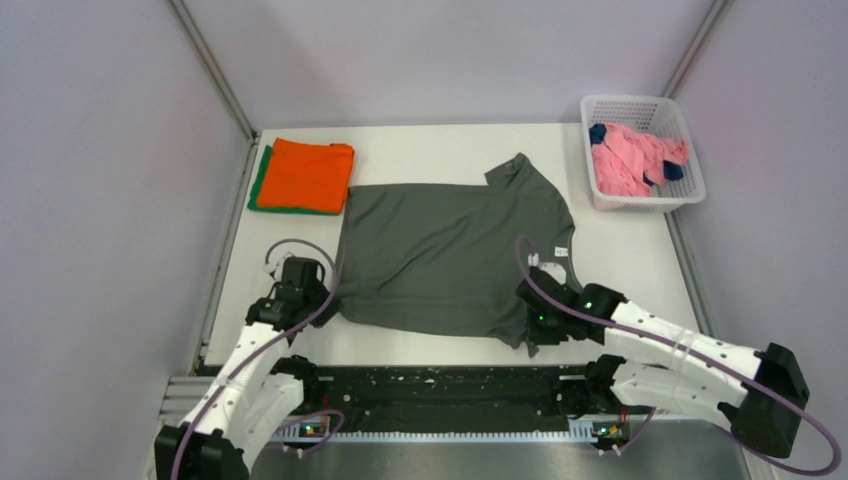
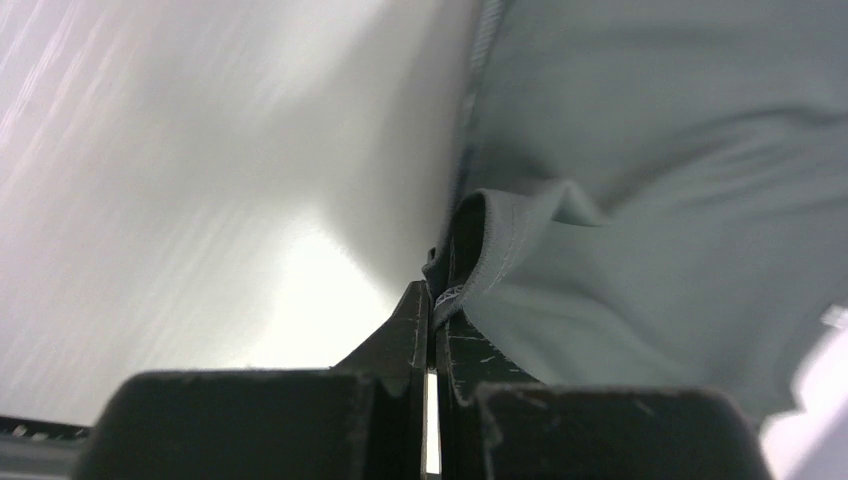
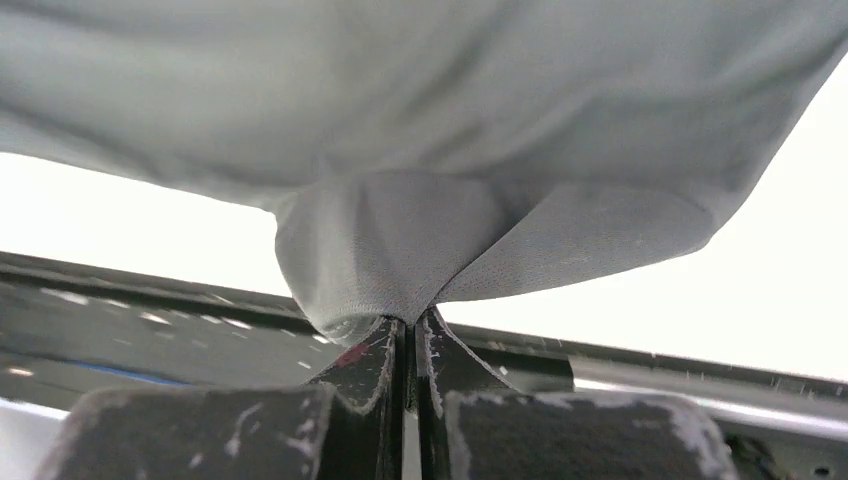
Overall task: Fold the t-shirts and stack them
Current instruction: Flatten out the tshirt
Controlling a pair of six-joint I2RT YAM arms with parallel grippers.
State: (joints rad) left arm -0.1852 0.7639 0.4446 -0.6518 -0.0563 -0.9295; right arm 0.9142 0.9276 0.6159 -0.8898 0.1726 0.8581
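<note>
At the upper left of the top view a folded orange t-shirt is stacked on a green t-shirt. Below it, at the lower left, the left claw is pinched tight on the near left corner of the olive-grey t-shirt; a fold of hem is seen caught between its fingers in the wrist view. The shirt is spread flat at the middle of the surface, with its long axis laid across the frame, hem to the left and collar to the right. At its lower right the right claw is clamped on the near sleeve, with a bunch of cloth drawn into the closed fingers. Both claws are thus set on the lower edge, and the body of the shirt lies above them in the frame, so a fold away from the arm bases is judged to be called for. At the upper right a pink t-shirt and a navy t-shirt are seen in the white basket.
</note>
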